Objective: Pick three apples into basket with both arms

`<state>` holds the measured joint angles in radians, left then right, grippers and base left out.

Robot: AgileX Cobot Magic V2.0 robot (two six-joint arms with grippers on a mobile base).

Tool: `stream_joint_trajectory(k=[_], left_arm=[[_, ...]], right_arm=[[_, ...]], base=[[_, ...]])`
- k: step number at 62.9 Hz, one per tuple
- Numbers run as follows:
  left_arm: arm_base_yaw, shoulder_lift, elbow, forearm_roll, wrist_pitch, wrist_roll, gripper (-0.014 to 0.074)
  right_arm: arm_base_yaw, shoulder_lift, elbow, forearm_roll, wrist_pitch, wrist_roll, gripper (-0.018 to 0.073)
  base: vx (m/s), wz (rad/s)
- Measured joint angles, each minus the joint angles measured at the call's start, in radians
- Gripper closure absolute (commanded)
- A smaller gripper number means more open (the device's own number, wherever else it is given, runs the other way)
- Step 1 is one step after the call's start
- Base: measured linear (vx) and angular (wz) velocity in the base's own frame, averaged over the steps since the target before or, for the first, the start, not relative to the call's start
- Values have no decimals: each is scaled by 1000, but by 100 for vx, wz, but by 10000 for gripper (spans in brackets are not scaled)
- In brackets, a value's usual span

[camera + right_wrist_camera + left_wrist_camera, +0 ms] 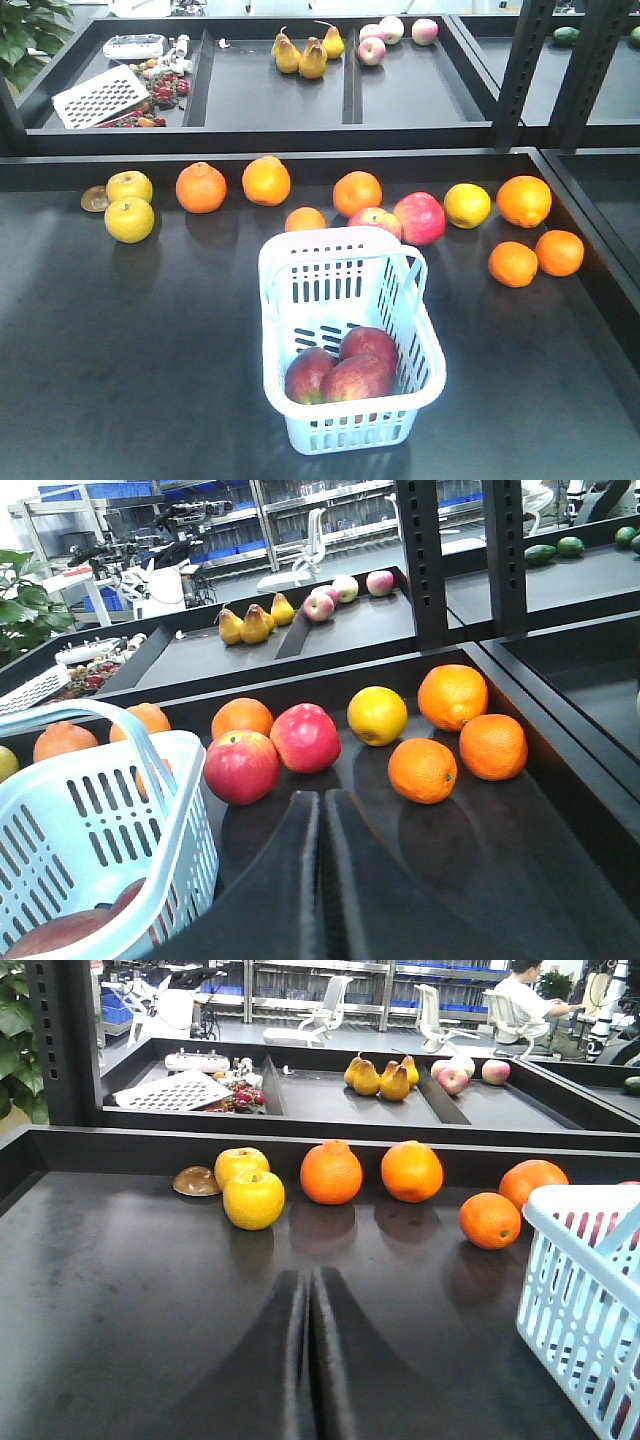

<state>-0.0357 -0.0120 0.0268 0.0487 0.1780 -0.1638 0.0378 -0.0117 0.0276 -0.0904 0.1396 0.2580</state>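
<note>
Sitting in basket [275, 262]: three apples [345, 372] clustered at its near end, but the sorting isn't done.
Left gripper [310, 1360]: fingers pressed together, holding nothing, low over the table [120, 350].
Right gripper [322, 880]: likewise closed and empty, beside the basket.
Pink-red apples [405, 218]: left behind the basket among the oranges [200, 187].

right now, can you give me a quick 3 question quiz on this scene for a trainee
1. How many dark red apples lie in the basket?
2. True or false: the left gripper is shut and holds nothing.
3. Which fruits sit just behind the basket's far rim? A) two pink-red apples B) pears C) cucumbers

Key: 1. Three. 2. True. 3. A.
</note>
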Motion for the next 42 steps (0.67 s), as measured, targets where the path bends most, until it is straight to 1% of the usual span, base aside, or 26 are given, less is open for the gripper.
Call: stream_joint_trajectory(k=[42], left_arm=[[0,0,0,0,0,0,603]], right_arm=[[0,0,0,0,0,0,568]], base=[[0,0]])
